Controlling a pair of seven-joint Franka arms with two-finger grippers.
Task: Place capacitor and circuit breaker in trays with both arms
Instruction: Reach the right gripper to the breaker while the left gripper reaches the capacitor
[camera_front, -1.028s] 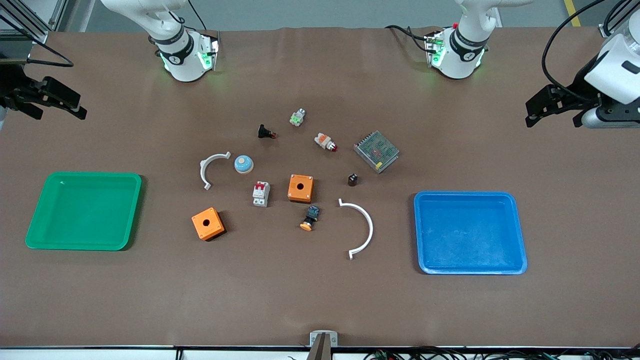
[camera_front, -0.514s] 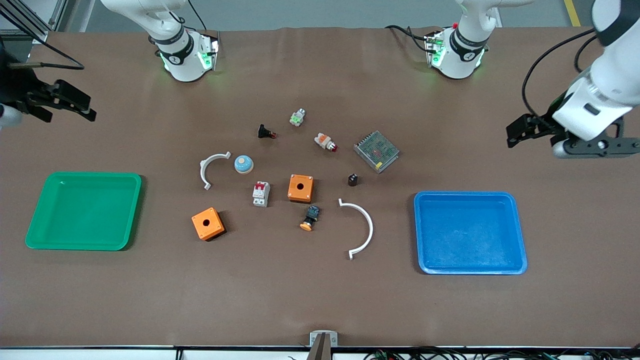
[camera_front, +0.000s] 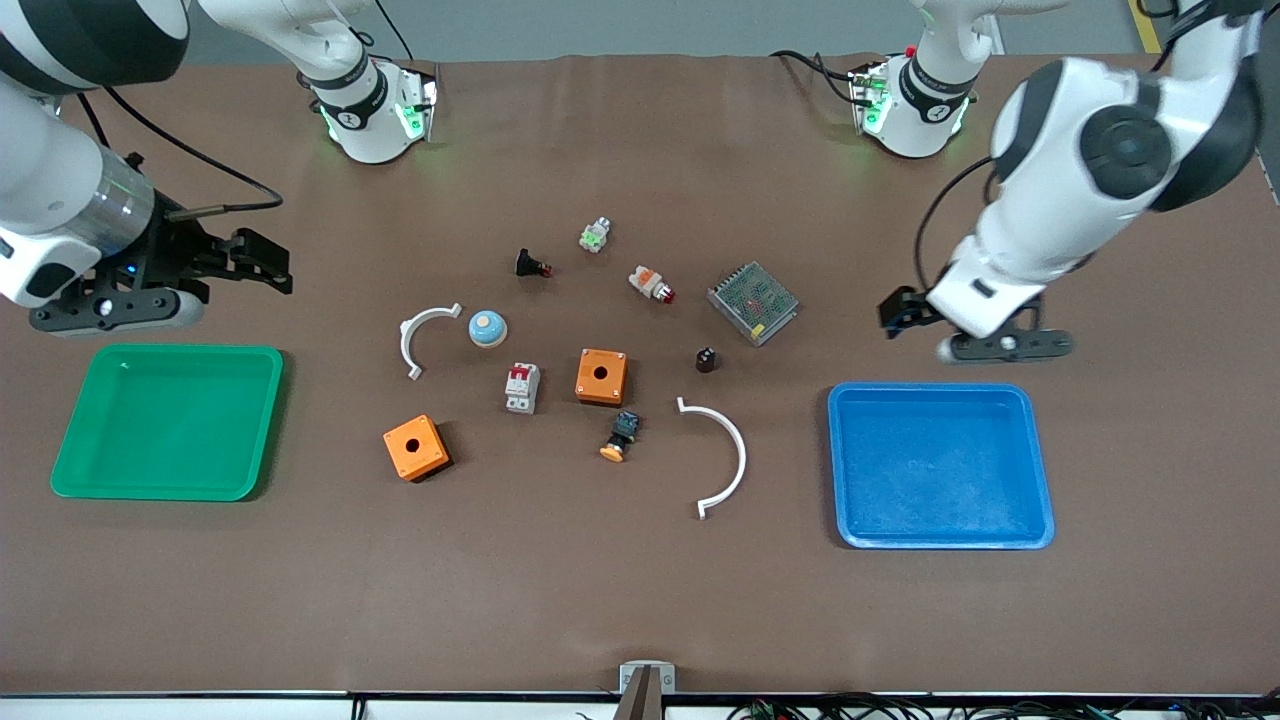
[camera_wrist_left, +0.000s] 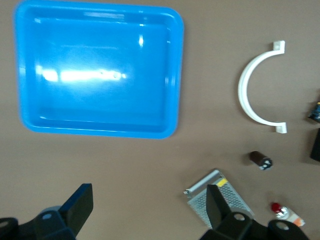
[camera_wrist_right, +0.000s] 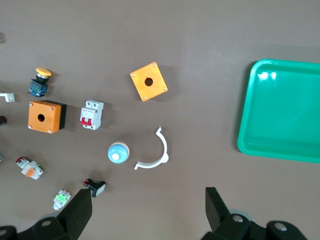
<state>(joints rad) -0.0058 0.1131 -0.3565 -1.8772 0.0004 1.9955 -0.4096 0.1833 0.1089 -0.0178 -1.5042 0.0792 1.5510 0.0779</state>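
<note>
The capacitor (camera_front: 706, 359), a tiny black cylinder, stands on the table between a metal-mesh box and a white arc; it also shows in the left wrist view (camera_wrist_left: 261, 160). The circuit breaker (camera_front: 521, 387), white-grey with red levers, lies beside an orange box; it also shows in the right wrist view (camera_wrist_right: 91, 114). My left gripper (camera_front: 893, 312) (camera_wrist_left: 148, 210) is open and empty, over bare table between the mesh box and the blue tray. My right gripper (camera_front: 270, 268) (camera_wrist_right: 147, 212) is open and empty, over bare table beside the green tray's farther corner.
Blue tray (camera_front: 840, 470) at the left arm's end, green tray (camera_front: 70, 440) at the right arm's end. Two orange boxes (camera_front: 601, 376) (camera_front: 416, 447), two white arcs (camera_front: 425, 335) (camera_front: 725, 460), a mesh box (camera_front: 753, 302), a blue dome button (camera_front: 487, 328) and small switches crowd the middle.
Both arms have swung in from the table's ends toward the middle, grippers still open. Nothing on the table has moved.
</note>
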